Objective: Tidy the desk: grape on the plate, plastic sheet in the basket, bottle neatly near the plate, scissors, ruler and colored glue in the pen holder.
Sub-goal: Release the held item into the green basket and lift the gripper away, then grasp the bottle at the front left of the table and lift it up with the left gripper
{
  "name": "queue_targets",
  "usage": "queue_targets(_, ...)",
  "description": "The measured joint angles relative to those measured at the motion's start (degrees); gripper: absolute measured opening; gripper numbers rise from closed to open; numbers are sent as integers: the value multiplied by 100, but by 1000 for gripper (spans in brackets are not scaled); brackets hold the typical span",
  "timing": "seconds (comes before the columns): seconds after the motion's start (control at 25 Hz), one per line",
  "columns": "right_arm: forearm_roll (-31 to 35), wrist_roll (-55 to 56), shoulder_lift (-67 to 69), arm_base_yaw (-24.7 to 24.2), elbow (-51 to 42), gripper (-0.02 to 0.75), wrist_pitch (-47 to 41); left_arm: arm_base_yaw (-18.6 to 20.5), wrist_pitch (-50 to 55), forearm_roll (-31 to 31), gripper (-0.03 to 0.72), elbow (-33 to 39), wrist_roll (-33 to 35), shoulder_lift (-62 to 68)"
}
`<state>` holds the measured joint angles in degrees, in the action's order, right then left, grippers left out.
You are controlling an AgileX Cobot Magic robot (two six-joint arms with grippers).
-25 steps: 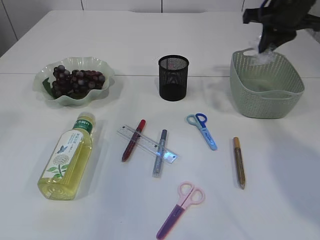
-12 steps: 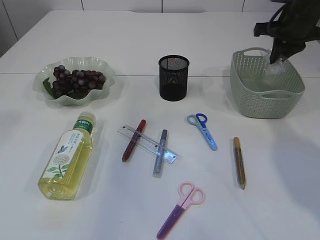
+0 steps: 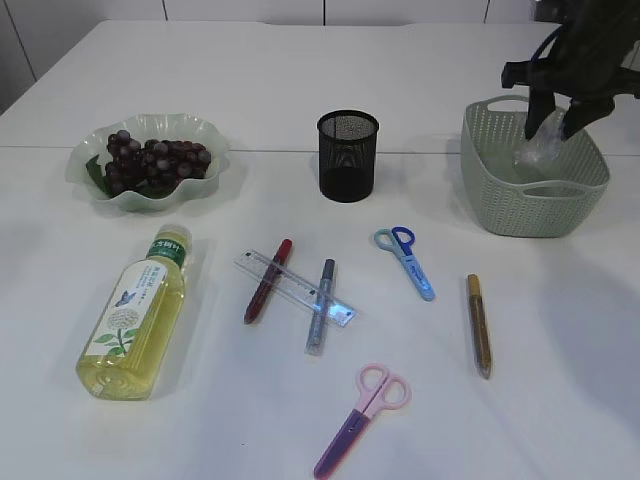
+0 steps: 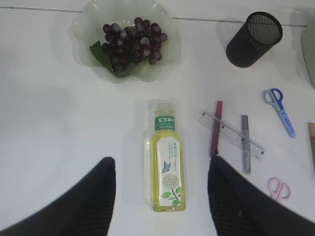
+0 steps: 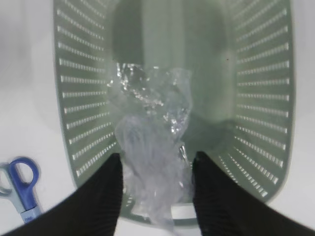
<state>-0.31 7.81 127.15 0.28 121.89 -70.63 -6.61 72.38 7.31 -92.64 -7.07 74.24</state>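
Note:
My right gripper (image 3: pixel 553 122) hangs over the green basket (image 3: pixel 530 212), jaws apart. The crumpled clear plastic sheet (image 5: pixel 152 113) sits loosely between the fingers and reaches down into the basket (image 5: pixel 256 98). My left gripper (image 4: pixel 161 163) is open and empty, high above the lying yellow bottle (image 4: pixel 165 142). The grapes (image 3: pixel 155 160) lie on the pale green plate (image 3: pixel 215 140). A clear ruler (image 3: pixel 293 288) lies across a red glue pen (image 3: pixel 267 280) and a silver one (image 3: pixel 320 305). A gold glue pen (image 3: pixel 479 325), blue scissors (image 3: pixel 410 260) and pink scissors (image 3: pixel 360 415) lie on the table.
The black mesh pen holder (image 3: pixel 347 155) stands upright at the middle back, between plate and basket. The bottle (image 3: pixel 135 320) lies at the front left, cap toward the plate. The table is white.
My right gripper came down over the basket with the plastic sheet and its jaws spread apart. The sheet now hangs lower inside the basket. Nothing else moved.

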Motion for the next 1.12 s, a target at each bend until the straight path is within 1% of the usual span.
queue_targets(0.12,-25,1,13,0,0,503,67,0,0,10,435,0,0,0)
queue_targets(0.24,-110,-8,36,0,0,560,67,0,0,28,435,0,0,0)
queue_targets(0.52,-48,-21,57,0,175,575,-7,0,0,177,435,0,0,0)
queue_targets(0.68,280,-21,13,0,191,575,-45,0,0,361,435,0,0,0)
queue_targets(0.8,404,-34,-196,0,177,575,-45,0,0,373,435,0,0,0)
queue_targets(1.0,442,-162,-920,0,-338,575,-58,-29,0,373,436,11,101,0)
queue_targets(1.12,442,-177,-1500,0,-925,575,-58,-260,0,284,437,165,127,0)
